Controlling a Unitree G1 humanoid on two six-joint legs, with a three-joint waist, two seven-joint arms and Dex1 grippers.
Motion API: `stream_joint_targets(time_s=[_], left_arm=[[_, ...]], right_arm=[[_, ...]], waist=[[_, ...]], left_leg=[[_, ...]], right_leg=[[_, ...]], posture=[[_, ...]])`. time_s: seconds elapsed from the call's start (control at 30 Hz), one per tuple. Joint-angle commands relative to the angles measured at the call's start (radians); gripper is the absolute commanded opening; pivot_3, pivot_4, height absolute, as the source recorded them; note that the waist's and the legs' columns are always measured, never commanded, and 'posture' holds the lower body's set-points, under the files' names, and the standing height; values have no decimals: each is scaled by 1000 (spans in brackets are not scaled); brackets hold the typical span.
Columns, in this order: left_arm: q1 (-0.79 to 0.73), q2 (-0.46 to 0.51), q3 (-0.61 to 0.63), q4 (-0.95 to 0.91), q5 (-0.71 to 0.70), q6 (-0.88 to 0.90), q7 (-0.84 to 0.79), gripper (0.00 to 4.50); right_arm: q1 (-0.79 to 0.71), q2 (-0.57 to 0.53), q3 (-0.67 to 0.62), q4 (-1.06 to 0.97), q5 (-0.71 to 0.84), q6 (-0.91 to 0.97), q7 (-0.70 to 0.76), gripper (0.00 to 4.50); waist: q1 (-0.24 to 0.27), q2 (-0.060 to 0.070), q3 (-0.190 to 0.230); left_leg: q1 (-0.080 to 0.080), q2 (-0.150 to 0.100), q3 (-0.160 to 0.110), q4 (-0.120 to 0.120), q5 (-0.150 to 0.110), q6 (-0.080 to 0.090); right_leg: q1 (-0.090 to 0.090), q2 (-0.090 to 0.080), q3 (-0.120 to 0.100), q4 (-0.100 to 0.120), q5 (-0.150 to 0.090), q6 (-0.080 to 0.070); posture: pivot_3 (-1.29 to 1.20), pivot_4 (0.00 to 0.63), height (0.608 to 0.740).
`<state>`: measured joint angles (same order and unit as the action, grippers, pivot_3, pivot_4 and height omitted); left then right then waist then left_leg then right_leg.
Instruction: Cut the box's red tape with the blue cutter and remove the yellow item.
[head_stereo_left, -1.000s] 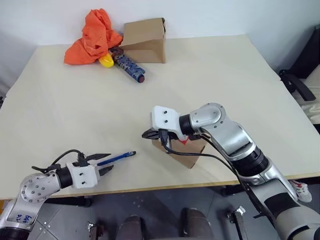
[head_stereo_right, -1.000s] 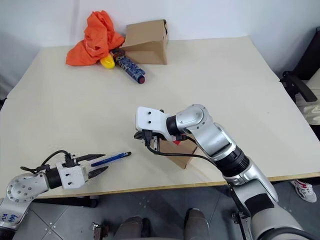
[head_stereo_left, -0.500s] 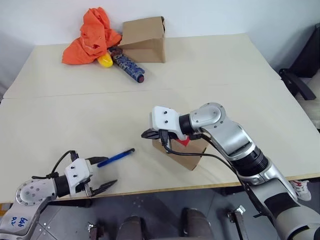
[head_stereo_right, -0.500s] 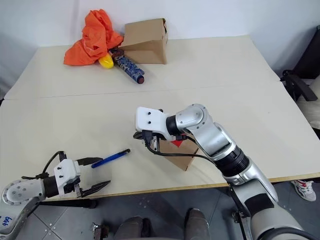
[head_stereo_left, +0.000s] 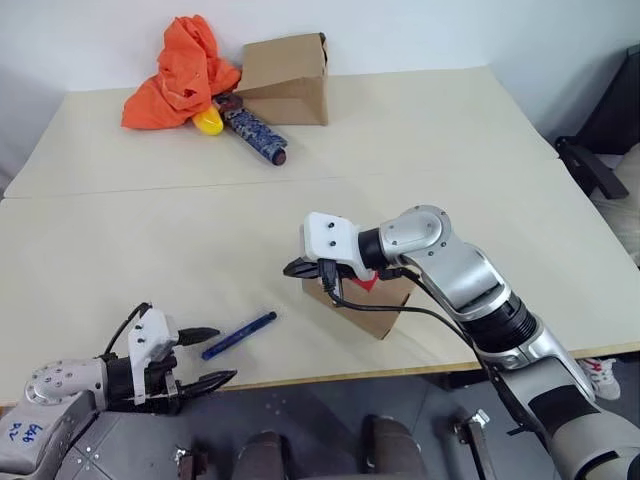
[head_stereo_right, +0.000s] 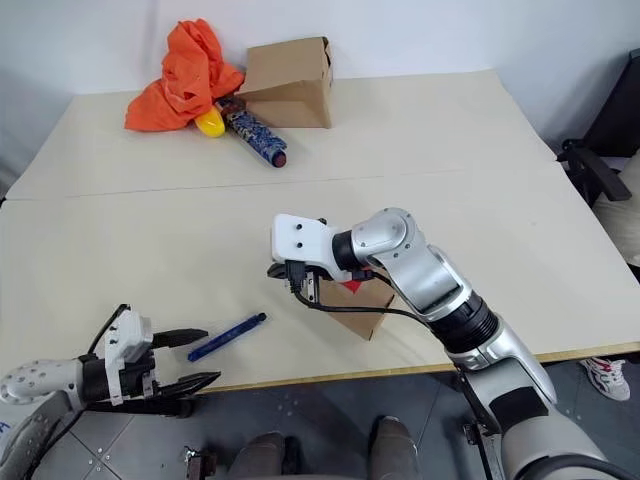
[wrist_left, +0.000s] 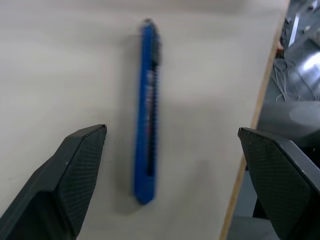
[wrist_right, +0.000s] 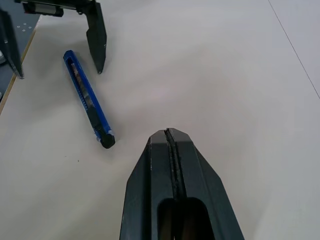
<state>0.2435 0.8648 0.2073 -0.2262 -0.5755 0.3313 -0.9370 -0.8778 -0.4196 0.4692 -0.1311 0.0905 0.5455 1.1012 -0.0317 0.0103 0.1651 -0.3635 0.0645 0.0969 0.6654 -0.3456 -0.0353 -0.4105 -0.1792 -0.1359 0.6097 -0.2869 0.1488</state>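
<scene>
While one blue cutter (head_stereo_left: 239, 334) lies free, left fingers (head_stereo_left: 202, 381) gape — right fingers (wrist_right: 172, 175) pressed together, seemingly empty.

The left end effector (head_stereo_left: 200, 356) has opened near the blue cutter (head_stereo_left: 239, 334) and rolled, its fingers now spread wide. It has drawn back toward the bench (head_stereo_left: 120, 250) edge, and the cutter lies loose just ahead of it.
</scene>
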Motion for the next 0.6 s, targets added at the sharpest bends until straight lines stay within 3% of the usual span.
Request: stream_joint_targets(time_s=[0.03, 0.4, 0.5, 0.6], left_arm=[[-9, 9, 20, 69, 38, 29, 0, 4489], [-49, 2, -64, 115, 123, 52, -15, 4489], [-46, 12, -80, 117, 135, 61, -31, 4009], [-38, 14, -83, 119, 133, 54, -54, 3143]], right_arm=[[-18, 7, -8, -12, 3, -21, 1, 0], [-23, 7, -11, -5, 1, -20, 1, 0], [-23, 5, -13, -7, 2, -17, 1, 0], [-19, -1, -14, -13, 4, -12, 4, 0]], waist=[[-1, 0, 0], [5, 0, 0], [4, 0, 0], [2, 0, 0]], left_leg=[[0, 0, 0, 0, 0, 0], [0, 0, 0, 2, 0, 0], [0, 0, 0, 3, 0, 0], [1, 0, 0, 2, 0, 0]], right_leg=[[0, 0, 0, 0, 0, 0], [0, 0, 1, 1, 0, 0], [1, 0, 1, 2, 0, 0], [1, 0, 1, 2, 0, 0]], posture=[[0, 150, 740], [0, 150, 740], [0, 150, 740], [0, 150, 740]])
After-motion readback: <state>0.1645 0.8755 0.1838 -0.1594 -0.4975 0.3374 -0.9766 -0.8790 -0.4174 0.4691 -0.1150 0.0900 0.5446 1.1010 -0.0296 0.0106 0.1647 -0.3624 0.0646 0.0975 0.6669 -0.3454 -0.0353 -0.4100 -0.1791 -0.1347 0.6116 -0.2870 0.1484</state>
